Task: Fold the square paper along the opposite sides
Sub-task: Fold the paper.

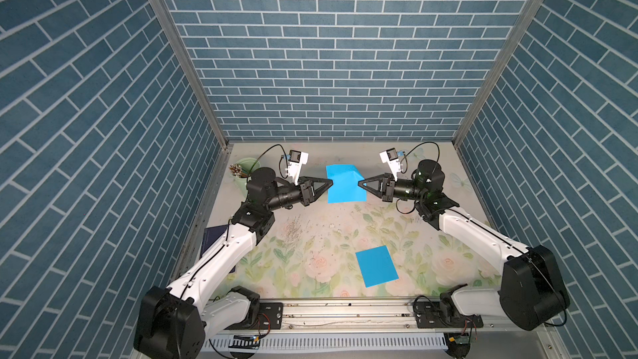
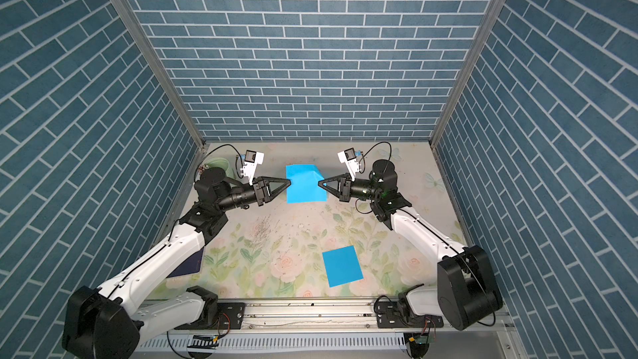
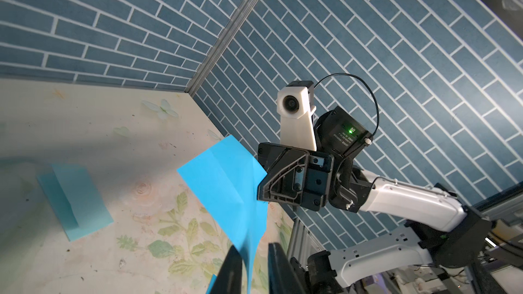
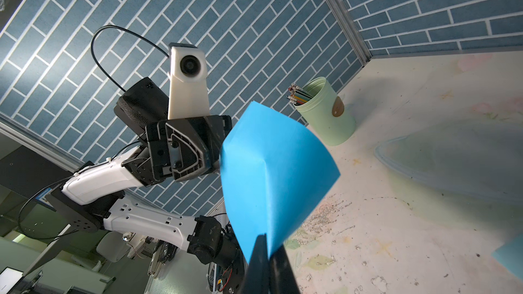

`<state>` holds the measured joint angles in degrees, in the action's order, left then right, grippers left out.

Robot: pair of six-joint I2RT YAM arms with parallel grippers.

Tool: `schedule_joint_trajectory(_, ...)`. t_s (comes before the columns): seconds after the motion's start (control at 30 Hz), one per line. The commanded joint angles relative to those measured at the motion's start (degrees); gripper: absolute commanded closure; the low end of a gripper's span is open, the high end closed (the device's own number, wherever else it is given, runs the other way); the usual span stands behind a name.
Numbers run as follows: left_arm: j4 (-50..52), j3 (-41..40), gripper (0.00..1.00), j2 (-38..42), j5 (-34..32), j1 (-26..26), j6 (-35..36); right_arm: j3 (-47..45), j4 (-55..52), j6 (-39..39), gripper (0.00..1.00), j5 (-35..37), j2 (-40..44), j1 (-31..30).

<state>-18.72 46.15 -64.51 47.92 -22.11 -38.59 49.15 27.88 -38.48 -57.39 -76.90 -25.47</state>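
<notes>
Square paper [image 1: 345, 184] above the far middle of the bench [image 1: 310, 233], left gripper [image 1: 330, 183] at its left edge, right gripper [image 1: 360, 183] at its right, second sheet [image 1: 376, 265] front right, pencil cup [image 1: 245, 166] far left, book [image 1: 214, 240] beneath the left arm.

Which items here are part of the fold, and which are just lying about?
In the job: lifted blue paper, right gripper pinching it, left gripper at its opposite edge.
Lying about: second blue sheet, pencil cup, dark notebook.

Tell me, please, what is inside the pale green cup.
Coloured pencils stand in the cup, ends above its rim; its wall hides their lower parts and the bottom.
</notes>
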Motion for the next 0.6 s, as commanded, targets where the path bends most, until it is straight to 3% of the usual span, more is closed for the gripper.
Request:
schedule_joint_trajectory(0.0,-0.38,1.05,0.71,0.15,-0.83,0.00,0.29,1.23,1.94,1.48,1.00,-2.06,0.63,0.12)
schedule_joint_trajectory(0.13,-1.14,1.13,0.70,0.34,-1.21,0.00,-0.49,0.82,4.31,0.07,1.00,-2.80,0.02,-0.19)
schedule_joint_trajectory(0.33,-1.96,1.22,0.80,0.10,-2.04,-0.02,-1.28,0.97,4.78,-0.02,1.00,-3.32,-0.78,-0.72)
schedule_joint_trajectory(0.57,-3.95,1.40,0.74,-0.52,-1.68,-0.02,-2.40,1.42,5.01,0.07,1.00,-3.70,-1.83,-1.07)
